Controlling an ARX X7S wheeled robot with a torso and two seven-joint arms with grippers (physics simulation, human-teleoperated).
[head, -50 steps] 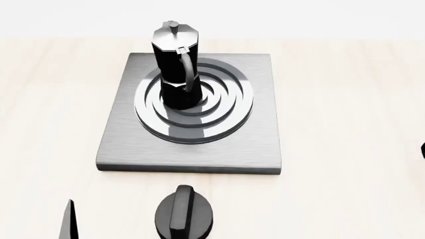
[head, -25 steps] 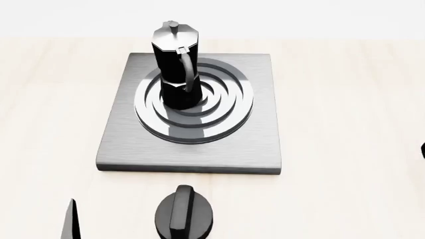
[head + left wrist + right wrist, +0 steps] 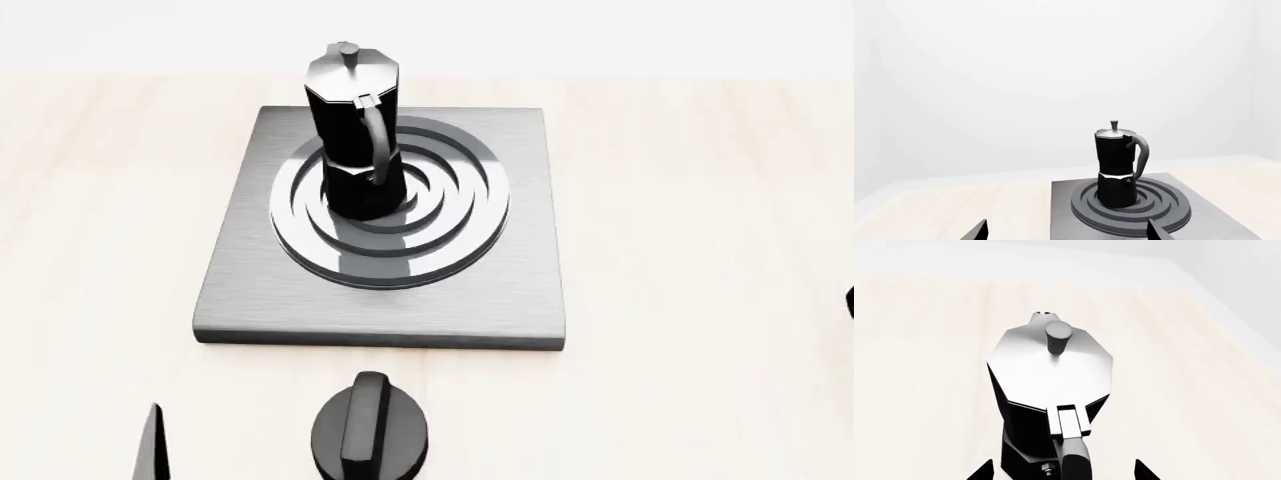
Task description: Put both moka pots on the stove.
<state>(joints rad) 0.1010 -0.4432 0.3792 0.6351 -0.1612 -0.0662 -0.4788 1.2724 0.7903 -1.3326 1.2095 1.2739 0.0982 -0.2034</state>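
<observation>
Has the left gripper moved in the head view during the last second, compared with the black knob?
Yes. The left gripper's visible finger has shifted slightly toward the knob and sits lower in view, as if pulling back. The stove and pot are unchanged.

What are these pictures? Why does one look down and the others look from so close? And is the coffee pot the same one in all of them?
It is a pretend robot inside a computer, with two arms, steered by a person. One picture comes from a camera on its head, looking down at a pale wooden table. There a moka pot stands upright on the rings of a flat grey stove, with a round black knob in front of it.

The other two pictures come from cameras near each arm's jaws. The left one sees that same pot from the side. The right one looks down at a second moka pot standing on bare table, not on the stove. Dark tips of the right gripper sit on either side of it, open. The left gripper is open too, holding nothing.
</observation>
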